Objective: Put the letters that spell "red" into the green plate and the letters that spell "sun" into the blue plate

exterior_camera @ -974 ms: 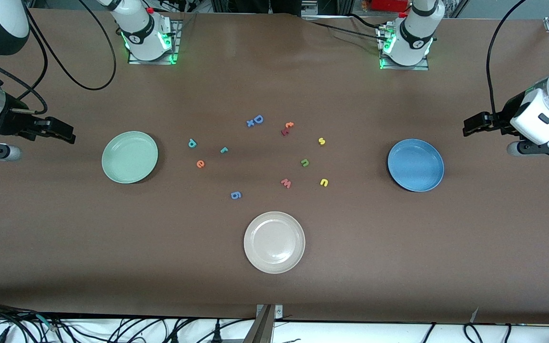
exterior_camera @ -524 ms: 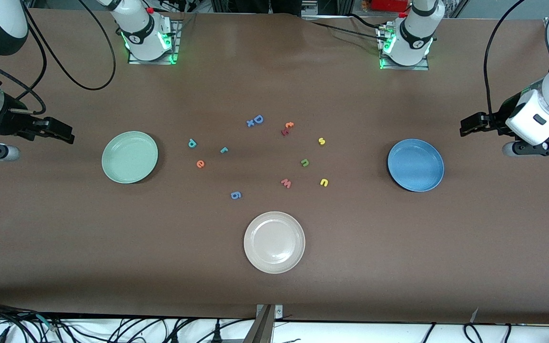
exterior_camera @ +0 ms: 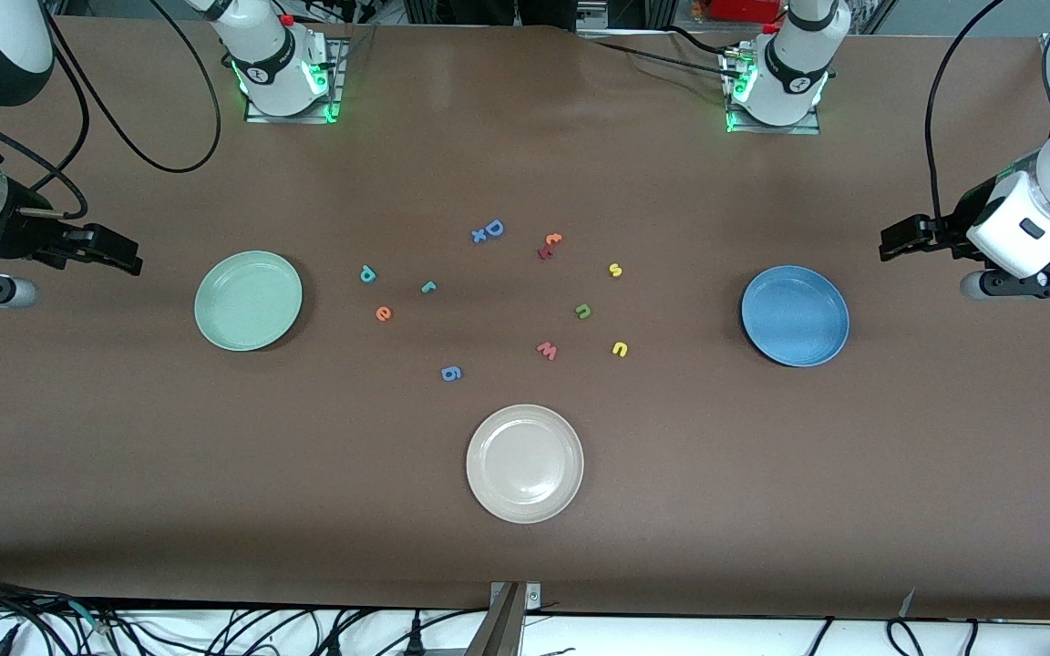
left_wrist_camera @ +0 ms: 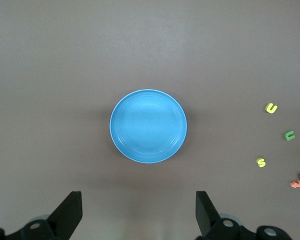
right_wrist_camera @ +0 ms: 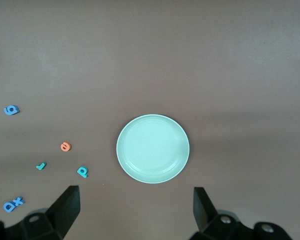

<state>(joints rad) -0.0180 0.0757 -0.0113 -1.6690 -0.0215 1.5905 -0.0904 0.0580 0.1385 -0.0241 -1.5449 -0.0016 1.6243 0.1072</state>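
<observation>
The green plate [exterior_camera: 248, 301] lies bare toward the right arm's end, the blue plate [exterior_camera: 795, 316] bare toward the left arm's end. Between them lie the teal d [exterior_camera: 367, 273], teal r [exterior_camera: 428, 287] and orange e [exterior_camera: 383, 313], then the yellow s [exterior_camera: 615, 270], green n [exterior_camera: 583, 312] and yellow u [exterior_camera: 619, 349]. My right gripper [exterior_camera: 128, 255] hangs open beside the green plate [right_wrist_camera: 152, 149], holding nothing. My left gripper [exterior_camera: 894, 241] hangs open beside the blue plate [left_wrist_camera: 148, 126], also holding nothing.
A beige-white plate [exterior_camera: 524, 464] sits nearer the front camera than the letters. Stray letters lie among the others: a blue D with an x [exterior_camera: 488, 230], an orange-and-red pair [exterior_camera: 549, 245], a red w [exterior_camera: 547, 350] and a blue g [exterior_camera: 451, 373].
The left arm's hand shifted a little toward the blue plate a second ago, then held still. The right arm barely moved. No letter has moved.
</observation>
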